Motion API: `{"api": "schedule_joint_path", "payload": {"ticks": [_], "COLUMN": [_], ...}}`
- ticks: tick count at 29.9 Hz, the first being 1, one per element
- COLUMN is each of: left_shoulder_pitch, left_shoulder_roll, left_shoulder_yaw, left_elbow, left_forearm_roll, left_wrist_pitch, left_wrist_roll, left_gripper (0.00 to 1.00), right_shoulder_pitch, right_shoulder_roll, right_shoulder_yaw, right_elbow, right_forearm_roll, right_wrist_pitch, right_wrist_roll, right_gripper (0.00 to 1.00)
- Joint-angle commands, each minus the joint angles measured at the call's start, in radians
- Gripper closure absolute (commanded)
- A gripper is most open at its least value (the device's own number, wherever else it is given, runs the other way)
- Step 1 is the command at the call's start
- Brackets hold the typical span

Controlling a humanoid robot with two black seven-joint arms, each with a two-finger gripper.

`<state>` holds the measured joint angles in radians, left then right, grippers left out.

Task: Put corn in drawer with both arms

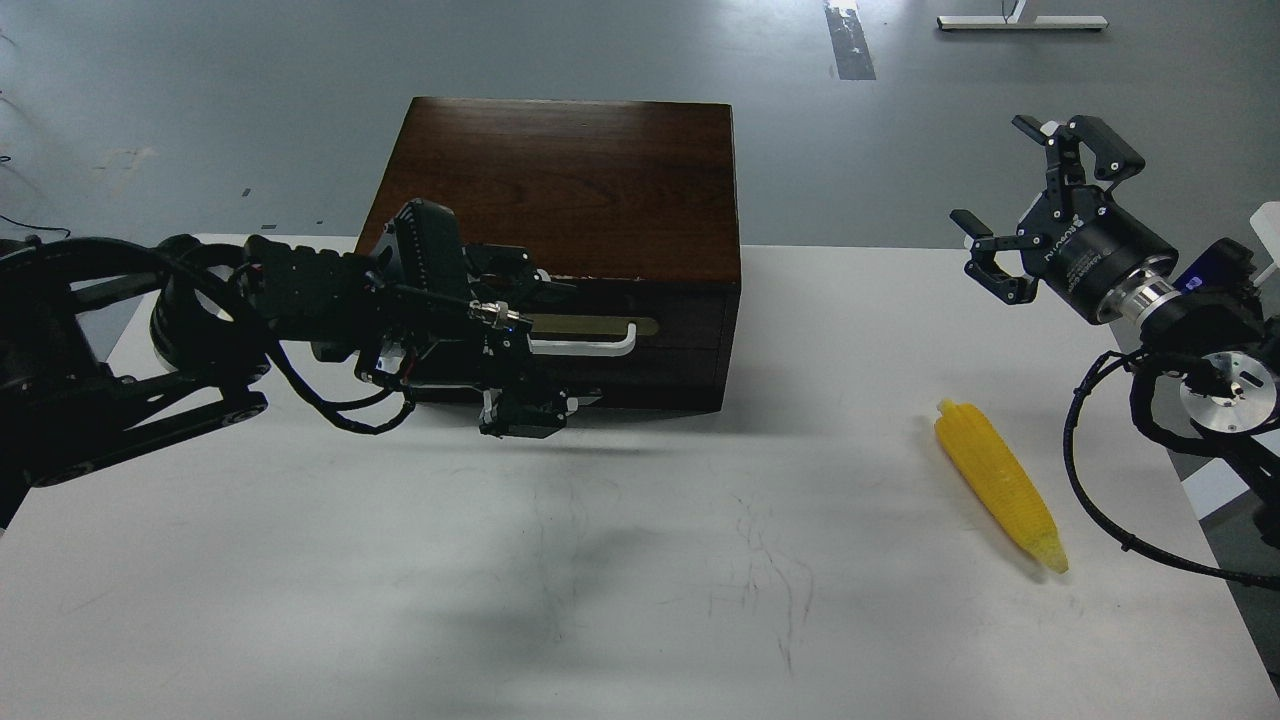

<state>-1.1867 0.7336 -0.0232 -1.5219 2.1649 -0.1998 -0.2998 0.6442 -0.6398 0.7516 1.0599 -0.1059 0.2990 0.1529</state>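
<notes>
Left gripper: frame centre-left, at the drawer handle; finger state unclear.
Right gripper: upper right, raised, fingers apart.
Drawer: closed.
Corn: on the table, lower right.

I see a white, flat-topped table with faint dark scuff marks near its middle. A dark brown wooden box cabinet sits on it at the far edge, left of centre, its drawer front facing me. A long, tapered, bright yellow corn cob lies flat on the right side, well apart from the cabinet, narrow end toward me.
</notes>
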Motion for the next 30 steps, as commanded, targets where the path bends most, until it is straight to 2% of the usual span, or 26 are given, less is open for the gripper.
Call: {"api": "schedule_joint_path", "payload": {"ticks": [1,4,7,9,24,30], "left_shoulder_pitch": [0.01,0.012,0.018,0.018,0.024,0.041], "left_shoulder_roll": [-0.013,-0.014,-0.014,-0.014,-0.053,-0.054], "left_shoulder_yaw": [0.0,0.0,0.002,0.0,0.0,0.0], "left_elbow": [0.009,0.009,0.009,0.009,0.106,0.109], "left_forearm_roll": [0.012,0.017,0.017,0.017,0.017,0.017], "left_wrist_pitch": [0.0,0.0,0.0,0.0,0.003,0.003], "left_wrist_roll": [-0.004,-0.007,-0.044,-0.051,-0.055,-0.058], "left_gripper": [0.02,0.02,0.02,0.02,0.02,0.02], "right_shoulder_pitch": [-0.001,-0.001,-0.001,-0.003,-0.009,-0.008], "right_shoulder_roll": [0.0,-0.001,-0.001,-0.001,-0.001,-0.001], "right_shoulder_yaw": [0.0,0.002,0.002,0.002,0.005,0.005], "right_elbow": [-0.001,-0.001,-0.001,-0.001,-0.001,-0.001], "right_forearm_roll": [-0.001,0.0,0.0,-0.001,0.0,0.0], "right_wrist_pitch": [0.0,0.0,0.0,0.0,0.0,0.0], "right_wrist_roll": [-0.001,-0.001,-0.001,-0.001,0.0,0.0], "right_gripper": [0.0,0.0,0.0,0.0,0.0,0.0]}}
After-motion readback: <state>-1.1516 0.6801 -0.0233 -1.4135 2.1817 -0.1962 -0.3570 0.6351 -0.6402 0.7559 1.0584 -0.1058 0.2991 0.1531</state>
